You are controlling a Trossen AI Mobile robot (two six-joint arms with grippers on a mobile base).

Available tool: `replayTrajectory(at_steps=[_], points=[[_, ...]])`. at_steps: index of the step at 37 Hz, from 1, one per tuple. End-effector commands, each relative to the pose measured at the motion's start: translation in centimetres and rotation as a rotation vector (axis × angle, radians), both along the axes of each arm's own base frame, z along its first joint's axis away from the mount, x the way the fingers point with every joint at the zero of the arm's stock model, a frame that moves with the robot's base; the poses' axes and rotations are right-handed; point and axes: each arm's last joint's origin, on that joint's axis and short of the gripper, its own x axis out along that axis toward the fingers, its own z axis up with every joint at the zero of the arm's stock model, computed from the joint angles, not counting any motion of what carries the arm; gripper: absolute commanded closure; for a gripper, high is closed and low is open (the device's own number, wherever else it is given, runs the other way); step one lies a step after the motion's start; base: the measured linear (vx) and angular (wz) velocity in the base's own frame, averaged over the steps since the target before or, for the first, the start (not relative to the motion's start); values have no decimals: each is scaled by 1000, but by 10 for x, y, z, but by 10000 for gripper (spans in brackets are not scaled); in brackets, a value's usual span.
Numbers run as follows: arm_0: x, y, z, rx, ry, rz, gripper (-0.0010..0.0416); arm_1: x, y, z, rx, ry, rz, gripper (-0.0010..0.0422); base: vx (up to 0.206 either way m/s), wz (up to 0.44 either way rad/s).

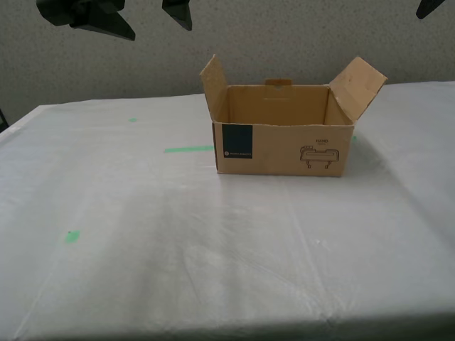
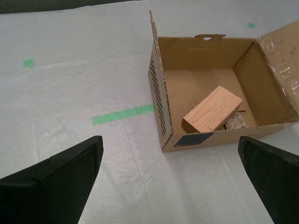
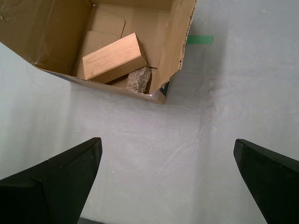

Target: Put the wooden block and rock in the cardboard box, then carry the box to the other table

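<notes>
The cardboard box (image 1: 284, 149) stands open on the other table (image 1: 213, 241), flaps up, with its navy label facing the exterior view. Its front wall hides the contents there. Inside the box (image 2: 201, 51), the wooden block (image 2: 212, 109) lies tilted, one end propped on the rock (image 2: 236, 122). My second gripper (image 2: 169, 154) hovers open above the table beside the box and holds nothing. My first gripper (image 3: 167, 149) is also open and empty, apart from the box (image 3: 46, 32), with the block (image 3: 114, 58) and the rock (image 3: 138, 80) in sight.
A green tape strip (image 1: 188, 149) lies on the sheet toward the exterior view's left of the box, and a green dot (image 1: 72, 236) sits nearer the front. Dark gripper fingers (image 1: 92, 15) hang along the exterior view's top edge. A grey wall stands behind the table.
</notes>
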Motion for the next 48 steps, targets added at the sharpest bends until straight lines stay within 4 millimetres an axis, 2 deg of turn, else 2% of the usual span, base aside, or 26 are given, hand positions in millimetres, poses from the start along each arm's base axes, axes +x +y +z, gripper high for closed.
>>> replayTrajectory(at_steps=[1,48], points=[[0,0,0,0,-1,-3,11,0,0,0,-4,0,0,16,0,0],[0,0,0,0,-1,-3,12,0,0,0,-4,0,0,16,0,0]])
